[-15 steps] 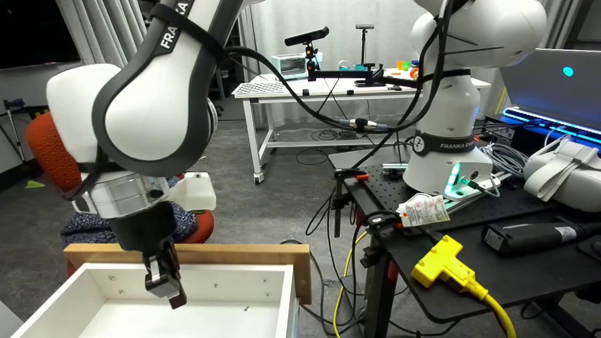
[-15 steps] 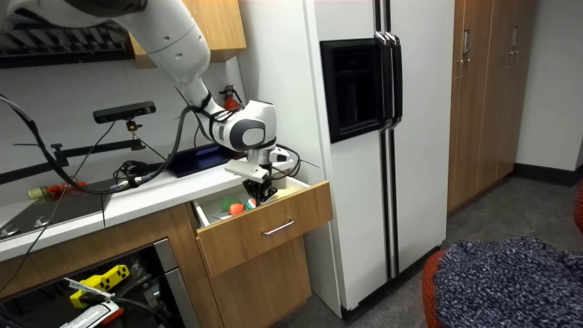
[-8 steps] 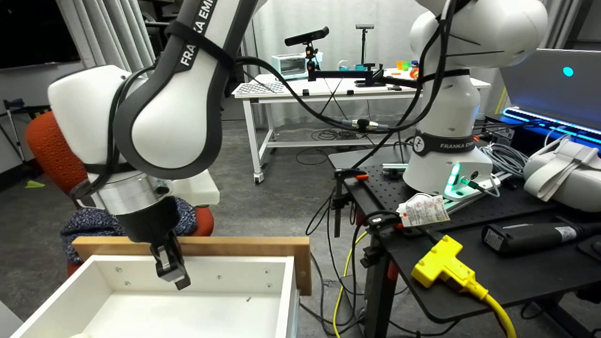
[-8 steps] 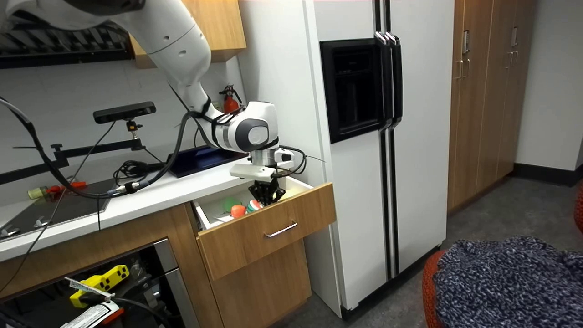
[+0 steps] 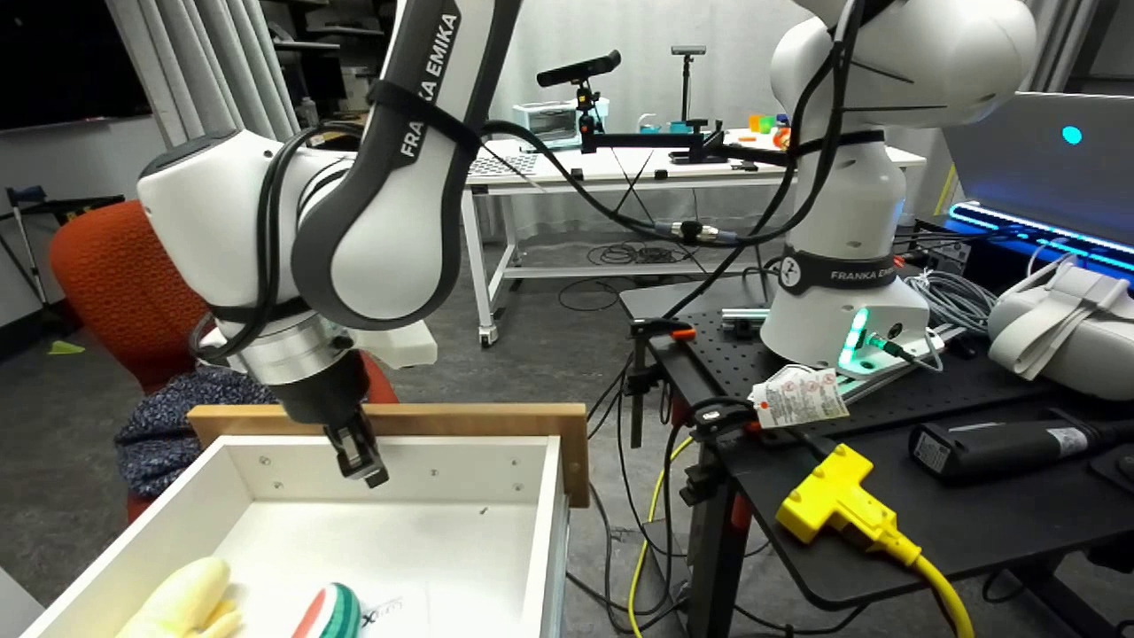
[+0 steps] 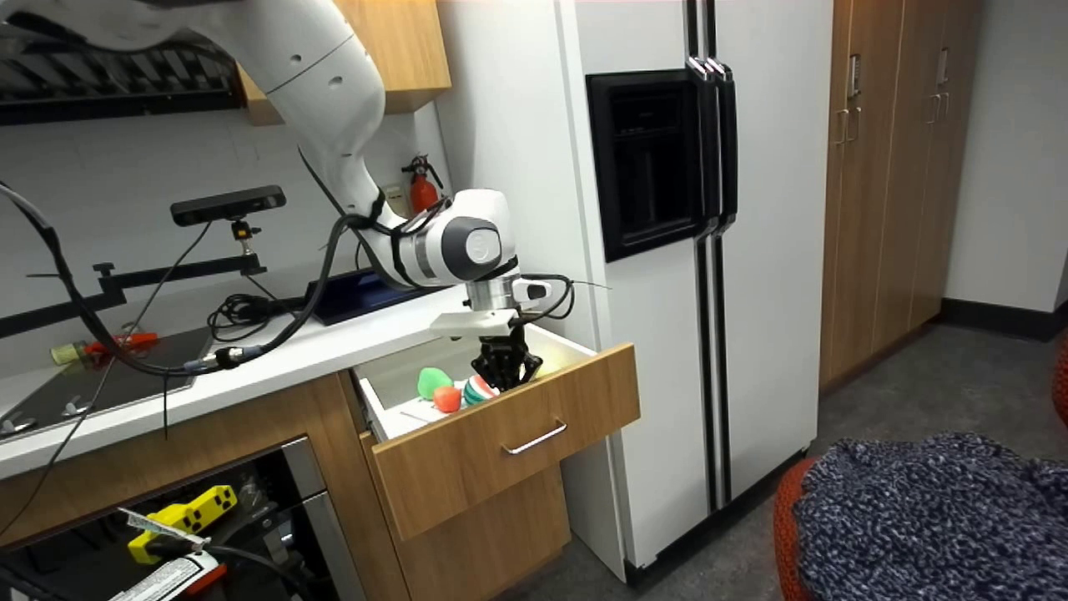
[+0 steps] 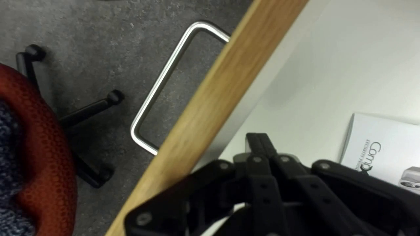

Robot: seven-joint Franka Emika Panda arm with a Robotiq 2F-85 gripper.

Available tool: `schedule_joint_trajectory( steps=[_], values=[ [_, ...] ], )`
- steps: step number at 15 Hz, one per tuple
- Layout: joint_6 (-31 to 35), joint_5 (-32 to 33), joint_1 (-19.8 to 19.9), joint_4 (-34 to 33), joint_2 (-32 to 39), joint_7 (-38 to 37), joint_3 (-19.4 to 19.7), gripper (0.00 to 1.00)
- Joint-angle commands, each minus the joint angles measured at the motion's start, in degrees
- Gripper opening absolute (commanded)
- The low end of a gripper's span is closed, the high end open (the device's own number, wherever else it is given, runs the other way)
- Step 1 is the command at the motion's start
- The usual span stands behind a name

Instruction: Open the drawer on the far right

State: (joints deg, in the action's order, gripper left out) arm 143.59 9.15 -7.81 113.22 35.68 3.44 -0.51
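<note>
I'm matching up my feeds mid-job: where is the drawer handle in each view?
In an exterior view: handle below centre, on the wooden drawer front.
In an exterior view: not in it; the wooden drawer front faces away.
Wrist view: handle upper left of centre.
Shared landmark: the wooden drawer front.

In an exterior view, we look from behind the drawer [image 5: 381, 540], around seven o'clock; in an exterior view, toward its front [image 6: 492, 438], at six. Closest, the wrist view looks down on it.

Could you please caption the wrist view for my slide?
Closed end effector behind the front panel of the open drawer, the metal handle outside.
</note>
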Motion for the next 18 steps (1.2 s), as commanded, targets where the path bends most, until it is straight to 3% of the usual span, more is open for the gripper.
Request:
schedule_joint_trajectory(
  steps=[1, 8, 18],
  values=[
    [-0.8, 6.0, -2.56, 5.73, -4.64, -5.18, 4.38, 0.0],
    [-1.68, 13.55, -4.32, 10.43, -8.45, -12.75, 7.48, 0.0],
    [-8.21, 26.08, -7.85, 10.93, -9.88, -23.71, 10.27, 0.0]
  ],
)
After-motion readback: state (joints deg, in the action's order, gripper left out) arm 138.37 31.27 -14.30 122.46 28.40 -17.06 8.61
